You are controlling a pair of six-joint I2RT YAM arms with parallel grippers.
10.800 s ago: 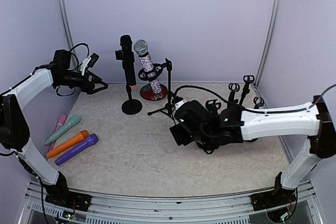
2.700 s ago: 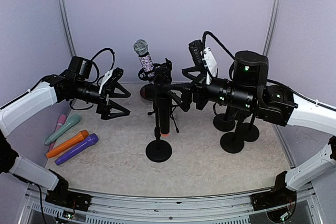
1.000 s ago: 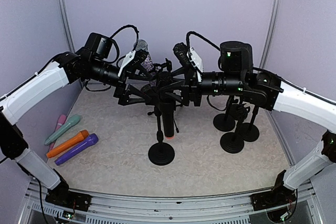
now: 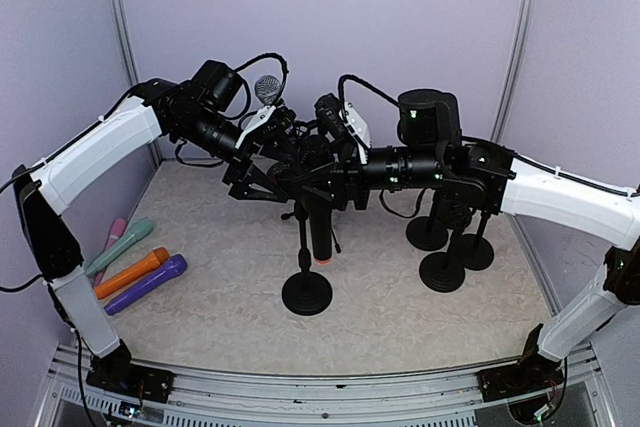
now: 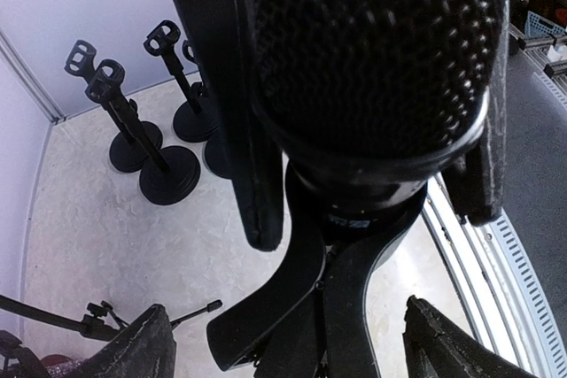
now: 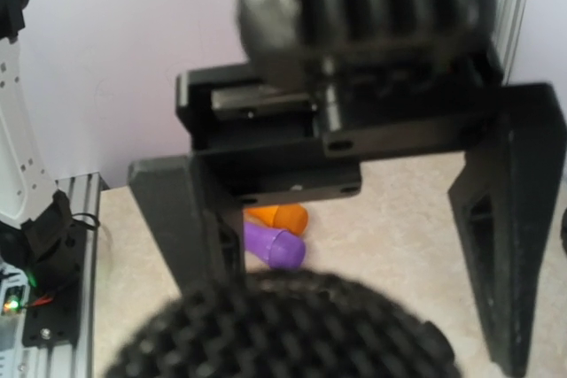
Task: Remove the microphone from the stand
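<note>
Roughly mid-tabletop, the black mic (image 4: 320, 219) sits upright in its stand (image 4: 306, 292): head up, orange ring at the lower end, round base flat on the tabletop (image 4: 250, 337). Both arms meet at the mic's top.

Left claw (image 5: 372, 219) comes in from 10 o'clock w/ its two fingers (image 5: 239, 121) spread wide, one each side of the mesh head. Its wrist view shows the head filling the gap btwn them. Whether the pads press the head or only flank it, can't tell.

Right claw (image 4: 335, 169) reaches in from 3 o'clock at the same height, right by the clip. It's black on black there, and its own fingers don't show in its wrist view, so clenched or loose: can't tell either. That view looks over the mesh head at the left claw opposite.

Elsewhere:
- Four coloured mics (image 4: 135, 267) (pink, teal, orange, purple) lie at 9 o'clock.
- Four bare stands (image 4: 445, 252) are at 3 o'clock.
- A glittery silver-headed mic (image 4: 267, 90) is at 12 o'clock, behind the arms.
</note>
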